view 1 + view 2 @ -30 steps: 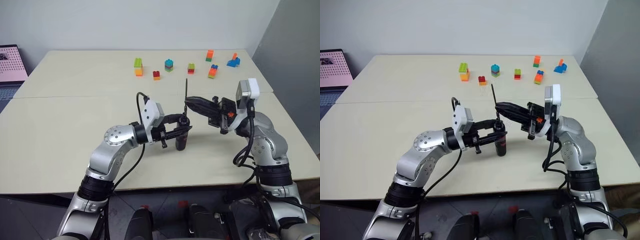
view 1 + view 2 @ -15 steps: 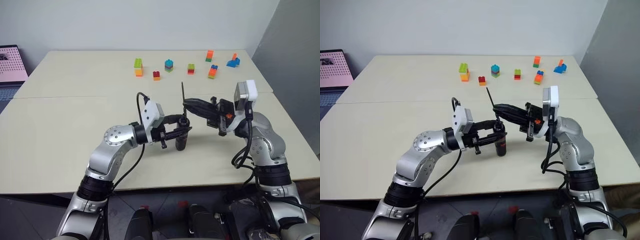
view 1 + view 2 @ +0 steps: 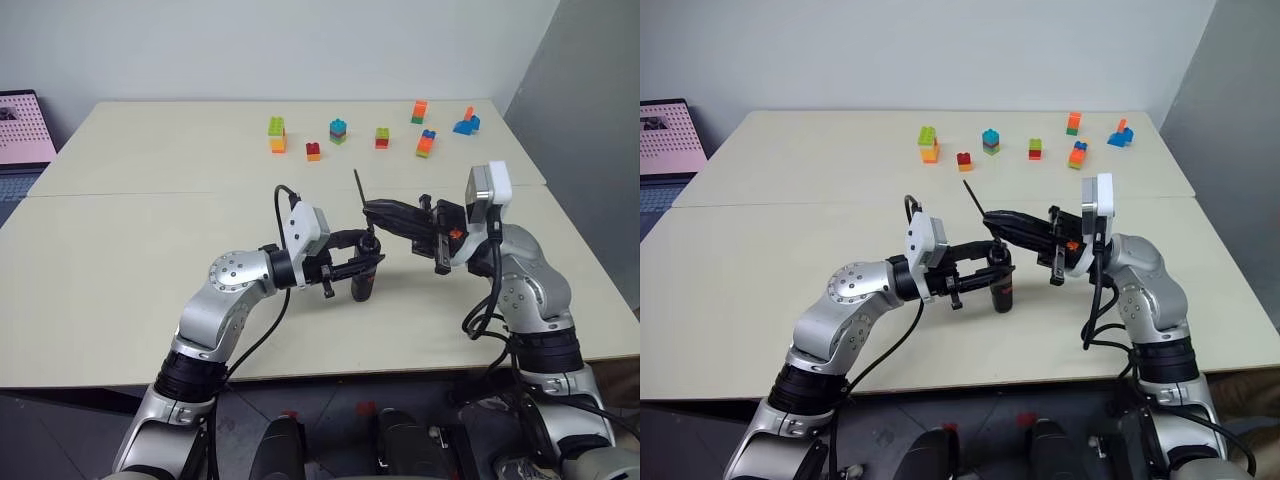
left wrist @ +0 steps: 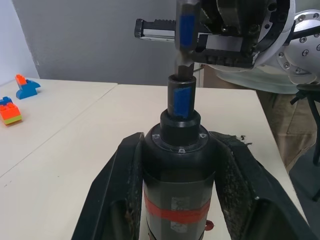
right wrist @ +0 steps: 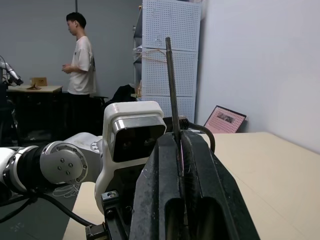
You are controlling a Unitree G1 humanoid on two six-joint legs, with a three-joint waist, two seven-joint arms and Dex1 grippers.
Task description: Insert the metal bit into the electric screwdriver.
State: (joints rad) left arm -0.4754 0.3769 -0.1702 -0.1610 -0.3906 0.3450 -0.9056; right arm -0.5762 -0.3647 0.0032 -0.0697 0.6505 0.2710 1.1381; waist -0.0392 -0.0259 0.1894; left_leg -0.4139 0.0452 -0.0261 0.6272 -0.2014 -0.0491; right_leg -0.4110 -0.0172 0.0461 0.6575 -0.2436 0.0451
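metal bit (image 3: 358, 187) tilting over at the mouth of the electric screwdriver (image 3: 364, 272), not yet seated.
over the last second the bit's free upper end has swung from near upright to leaning toward the robot's left, and the right gripper (image 3: 372, 209) has edged the same way with it; its fingers are clamped shut on the bit low on the shaft. left gripper (image 3: 366, 256) unmoved, closed around the screwdriver, holding it upright above the table (image 3: 120, 250), red band low. left wrist view has the bit's lower end at the collar opening. judgement: axis now off the bore, so the bit likely needs righting before pressing down.
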